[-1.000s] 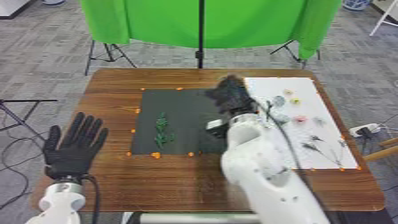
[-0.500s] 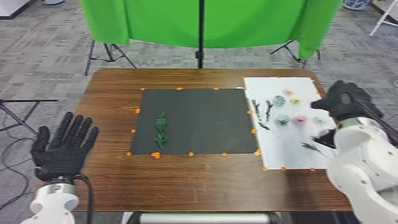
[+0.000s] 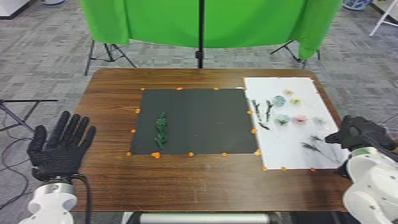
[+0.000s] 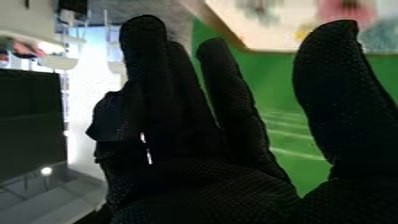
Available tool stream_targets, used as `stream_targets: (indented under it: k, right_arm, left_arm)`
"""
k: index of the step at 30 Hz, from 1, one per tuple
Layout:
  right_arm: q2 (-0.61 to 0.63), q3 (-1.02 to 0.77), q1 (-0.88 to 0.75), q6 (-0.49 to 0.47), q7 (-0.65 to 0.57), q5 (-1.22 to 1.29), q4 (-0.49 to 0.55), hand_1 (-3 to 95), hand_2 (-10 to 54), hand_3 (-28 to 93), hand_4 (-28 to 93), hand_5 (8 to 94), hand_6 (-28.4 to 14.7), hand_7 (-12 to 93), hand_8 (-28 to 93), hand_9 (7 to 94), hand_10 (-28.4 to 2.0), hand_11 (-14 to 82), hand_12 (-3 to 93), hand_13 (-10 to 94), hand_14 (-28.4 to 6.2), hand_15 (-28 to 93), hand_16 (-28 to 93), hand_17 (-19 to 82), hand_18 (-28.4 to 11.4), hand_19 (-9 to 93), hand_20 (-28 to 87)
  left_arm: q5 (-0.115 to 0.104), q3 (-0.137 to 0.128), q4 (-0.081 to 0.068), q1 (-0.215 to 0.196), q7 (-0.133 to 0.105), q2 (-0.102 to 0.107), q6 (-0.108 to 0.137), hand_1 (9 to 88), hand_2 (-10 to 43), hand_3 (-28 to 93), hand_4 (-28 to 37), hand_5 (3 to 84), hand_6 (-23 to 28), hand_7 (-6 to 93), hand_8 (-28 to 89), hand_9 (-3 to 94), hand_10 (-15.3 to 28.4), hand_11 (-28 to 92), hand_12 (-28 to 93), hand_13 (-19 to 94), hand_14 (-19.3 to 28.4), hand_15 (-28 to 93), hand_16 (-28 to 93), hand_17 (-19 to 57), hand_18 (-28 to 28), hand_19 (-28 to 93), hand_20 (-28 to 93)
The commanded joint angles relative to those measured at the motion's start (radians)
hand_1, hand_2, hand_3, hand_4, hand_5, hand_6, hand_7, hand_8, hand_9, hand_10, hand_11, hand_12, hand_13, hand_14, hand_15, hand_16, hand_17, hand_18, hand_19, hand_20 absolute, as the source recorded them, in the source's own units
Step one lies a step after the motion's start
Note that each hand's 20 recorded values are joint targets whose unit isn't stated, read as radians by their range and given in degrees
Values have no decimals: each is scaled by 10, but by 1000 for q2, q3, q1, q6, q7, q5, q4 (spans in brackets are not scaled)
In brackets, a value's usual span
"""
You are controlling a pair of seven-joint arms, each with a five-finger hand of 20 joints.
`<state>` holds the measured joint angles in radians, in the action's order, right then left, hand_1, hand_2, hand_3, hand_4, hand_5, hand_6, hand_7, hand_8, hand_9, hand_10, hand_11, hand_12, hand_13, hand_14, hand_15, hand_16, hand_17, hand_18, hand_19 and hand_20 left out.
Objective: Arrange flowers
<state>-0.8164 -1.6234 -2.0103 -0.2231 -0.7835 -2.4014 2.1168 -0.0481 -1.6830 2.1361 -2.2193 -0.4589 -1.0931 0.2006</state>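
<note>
My left hand (image 3: 62, 147) is at the table's left edge in the head view, open with fingers spread. My right hand (image 3: 360, 134) is at the right edge of the white sheet (image 3: 275, 145), holding nothing. The right wrist view shows this right hand (image 4: 209, 185) with its fingers mostly extended. A green leafy stem (image 3: 161, 131) lies upright on the left part of the dark board (image 3: 209, 120). On the white sheet lie dark twigs (image 3: 268, 110), a pink flower (image 3: 299, 119), a pale green flower (image 3: 282, 119), a blue-green piece (image 3: 279, 100), a yellow flower (image 3: 295, 101) and thin dark sprigs (image 3: 311, 146).
Orange tabs (image 3: 155, 155) line the edges of the board and sheet on the brown table (image 3: 195, 182). Beyond the table's far edge stand a green cloth (image 3: 151, 25) and a black pole (image 3: 201, 35). A cable runs beside the left arm.
The right hand has swung from over the dark board to the white sheet's right side, then lower toward the right table edge. The left hand has shifted slightly left.
</note>
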Motion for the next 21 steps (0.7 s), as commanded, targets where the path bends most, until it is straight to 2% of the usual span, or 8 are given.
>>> stream_targets:
  k: [1,5,9,11,12,14,15,21]
  right_arm:
    - [-15,18,-10,-38,-4,-7,-45,381,-95,756,-283,619,-74,146,-115,597,-204,168,156,594,-156,585,168,310,-283,920,424]
    - [-15,54,10,-30,11,-21,-85,397,-95,747,-283,639,-65,149,-117,623,-196,180,159,610,-151,591,170,314,-279,921,426]
    - [-25,75,32,-19,-9,45,-99,439,-95,744,-283,706,-38,190,-125,698,-176,239,180,619,-144,586,175,320,-270,921,425]
    - [-27,86,35,9,-11,32,-106,496,-95,690,-283,745,-31,238,-39,736,-164,271,198,632,-141,583,185,324,-264,921,418]
    - [-27,90,37,18,-15,28,-106,520,-95,667,-283,756,-31,258,-18,749,-161,269,221,637,-140,584,188,326,-262,921,416]
    - [-28,92,40,30,-24,31,-93,565,-95,686,-282,793,-27,309,14,827,-141,169,370,660,-132,569,270,335,-260,922,413]
    - [-27,88,38,28,-24,33,-81,574,-95,695,-282,802,-26,324,24,847,-136,150,406,669,-130,572,291,340,-260,924,412]
    - [-30,84,43,30,-23,80,36,563,-95,737,-283,795,-27,353,81,845,-131,198,460,676,-144,623,300,348,-264,931,418]
  left_arm:
    - [-6,3,-1,-13,10,-3,12,227,172,759,-283,452,105,89,-88,393,162,199,92,282,163,345,-79,-87,138,353,116]
    - [-5,4,-1,-13,8,-5,13,227,172,759,-283,453,105,89,-88,393,163,199,91,282,163,345,-79,-88,138,355,116]
    - [-24,5,4,-17,9,-7,20,228,173,758,-283,456,106,92,-88,394,164,201,92,282,164,346,-78,-88,138,355,116]
    - [-29,7,4,-16,8,-8,27,228,173,758,-283,456,107,92,-88,395,164,202,92,283,164,347,-78,-88,138,355,116]
    - [-33,5,5,-19,8,-10,27,228,173,758,-283,458,107,92,-89,395,163,202,93,283,164,348,-78,-88,138,355,116]
    - [-31,2,7,-23,8,-9,26,227,173,759,-283,458,107,92,-89,396,163,203,92,284,164,349,-79,-87,138,355,116]
    - [-30,2,8,-25,6,-8,25,227,173,759,-283,459,107,93,-88,396,163,204,93,284,164,349,-79,-87,138,356,116]
    - [-29,2,11,-30,9,-9,22,227,173,758,-283,460,107,94,-89,398,164,206,92,285,165,355,-80,-88,138,359,117]
